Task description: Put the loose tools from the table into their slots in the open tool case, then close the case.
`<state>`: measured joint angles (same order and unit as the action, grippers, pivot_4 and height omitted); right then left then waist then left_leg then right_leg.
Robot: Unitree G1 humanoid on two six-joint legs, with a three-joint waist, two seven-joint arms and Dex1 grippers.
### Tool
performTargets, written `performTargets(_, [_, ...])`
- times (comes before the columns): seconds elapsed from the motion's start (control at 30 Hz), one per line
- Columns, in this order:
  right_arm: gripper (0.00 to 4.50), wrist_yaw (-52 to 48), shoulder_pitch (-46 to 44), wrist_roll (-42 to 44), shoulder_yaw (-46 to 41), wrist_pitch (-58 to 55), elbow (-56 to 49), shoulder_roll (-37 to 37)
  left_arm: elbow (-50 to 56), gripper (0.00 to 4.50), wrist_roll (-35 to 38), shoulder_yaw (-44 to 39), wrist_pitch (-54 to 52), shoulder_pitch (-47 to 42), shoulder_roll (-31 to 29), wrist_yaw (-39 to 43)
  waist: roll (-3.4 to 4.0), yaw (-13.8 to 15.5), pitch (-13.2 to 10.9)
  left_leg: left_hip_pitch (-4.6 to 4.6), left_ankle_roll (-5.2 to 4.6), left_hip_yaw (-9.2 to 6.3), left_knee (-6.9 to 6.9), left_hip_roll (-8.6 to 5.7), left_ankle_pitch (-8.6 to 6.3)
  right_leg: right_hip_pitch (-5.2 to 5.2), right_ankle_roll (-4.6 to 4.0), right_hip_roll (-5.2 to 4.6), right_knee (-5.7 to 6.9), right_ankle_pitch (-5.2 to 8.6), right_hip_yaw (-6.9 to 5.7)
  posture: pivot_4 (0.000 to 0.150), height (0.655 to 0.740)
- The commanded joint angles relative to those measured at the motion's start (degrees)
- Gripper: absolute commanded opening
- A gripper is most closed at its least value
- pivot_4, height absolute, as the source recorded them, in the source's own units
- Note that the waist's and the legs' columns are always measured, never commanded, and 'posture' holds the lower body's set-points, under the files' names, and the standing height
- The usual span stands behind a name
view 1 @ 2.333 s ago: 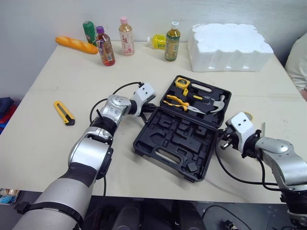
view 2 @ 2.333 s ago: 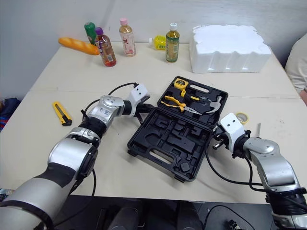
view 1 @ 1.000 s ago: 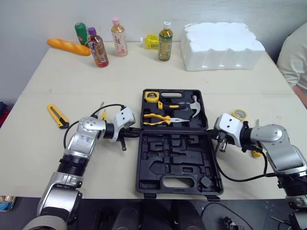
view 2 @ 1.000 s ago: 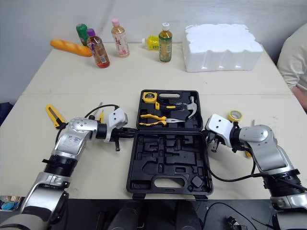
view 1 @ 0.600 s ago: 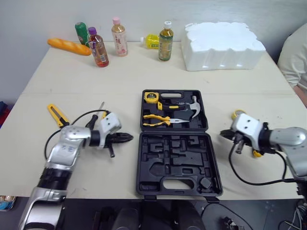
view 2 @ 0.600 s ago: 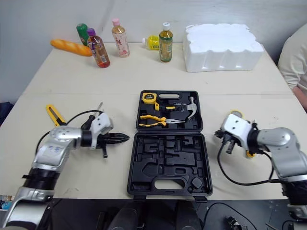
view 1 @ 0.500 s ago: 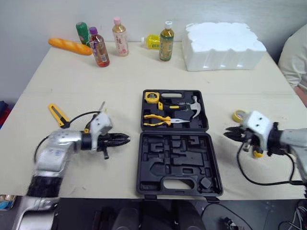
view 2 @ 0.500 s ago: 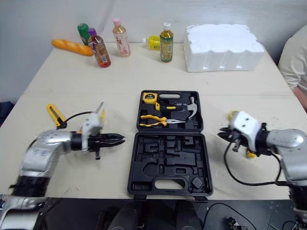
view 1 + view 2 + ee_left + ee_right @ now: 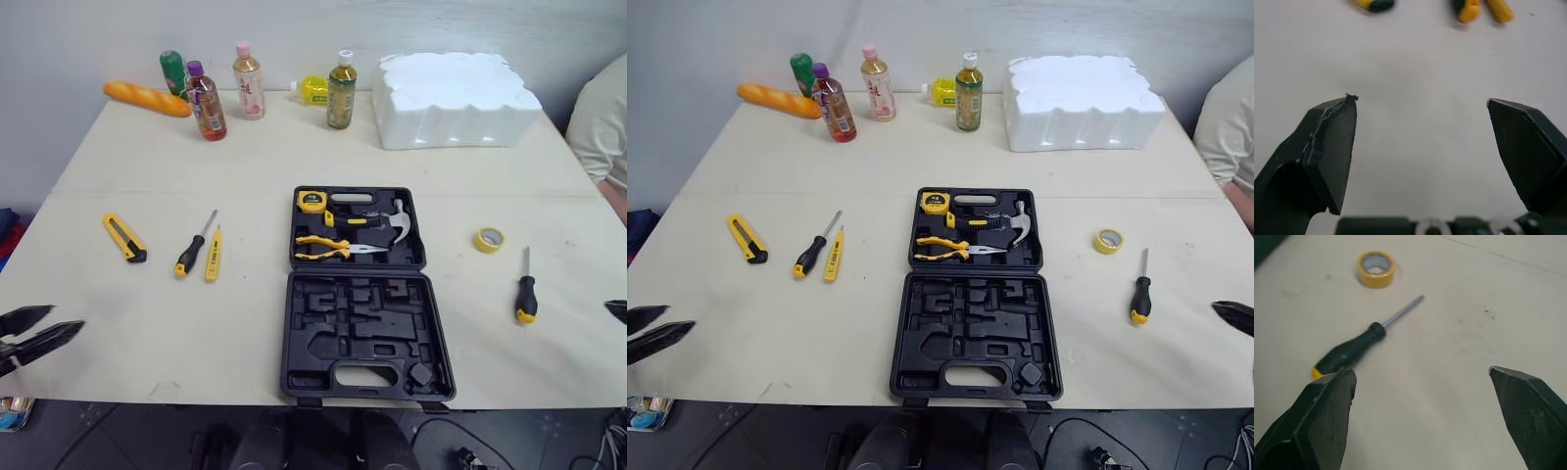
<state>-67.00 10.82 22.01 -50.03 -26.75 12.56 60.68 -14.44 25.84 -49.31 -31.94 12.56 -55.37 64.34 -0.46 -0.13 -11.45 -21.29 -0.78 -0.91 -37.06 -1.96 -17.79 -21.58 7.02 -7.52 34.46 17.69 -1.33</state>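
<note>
Beige table [image 9: 294,147], open tool case [image 9: 362,323], black-handled screwdriver [image 9: 527,298] well apart

Pale beige table [image 9: 294,147] across the middle of the frame, plain grey-white wall [image 9: 98,39] along the top, dark floor [image 9: 137,436] at the bottom edge, soft even light.

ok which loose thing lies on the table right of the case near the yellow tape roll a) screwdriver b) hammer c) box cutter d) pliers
a, the black-handled screwdriver lies right of the open case, a little nearer the robot than the tape roll.
</note>
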Motion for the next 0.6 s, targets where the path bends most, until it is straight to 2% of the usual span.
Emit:
performTargets(0.03, [4.5, -0.17, 0.16, 0.04, -2.42, 2.34, 3.09, 1.89, -4.51, 4.44, -0.8, -2.53, 3.75, 0.46, -1.28, -1.44, 0.01, -0.15, 0.0, -0.02, -0.01, 0.02, 0.05, 0.07, 0.0, -0.06, -0.01, 0.07, -0.02, 0.01, 0.0, 0.15, 0.7383])
performTargets(0.47, [4.5, -1.54, -1.58, 0.35, 0.01, 7.36, 6.77, 3.14, -0.73, 4.44, 0.26, 2.63, 5.25, -1.1, 0.06, -4.55, 0.06, -0.3, 0.0, 0.06, 0.16, 0.32, -0.01, 0.34, -0.24, -0.11, -0.06, 0.22, -0.01, 0.04, 0.07, 0.15, 0.7383])
performTargets(0.6, [4.5, -1.92, -2.63, 1.54, 0.62, 7.06, 4.77, 2.98, 5.37, 4.44, 1.56, 4.76, 2.23, -2.11, 1.38, -7.23, 0.1, -0.28, 0.02, 0.06, 0.16, 0.32, 0.01, 0.34, -0.24, -0.11, -0.06, 0.22, -0.02, 0.04, 0.08, 0.15, 0.7383])
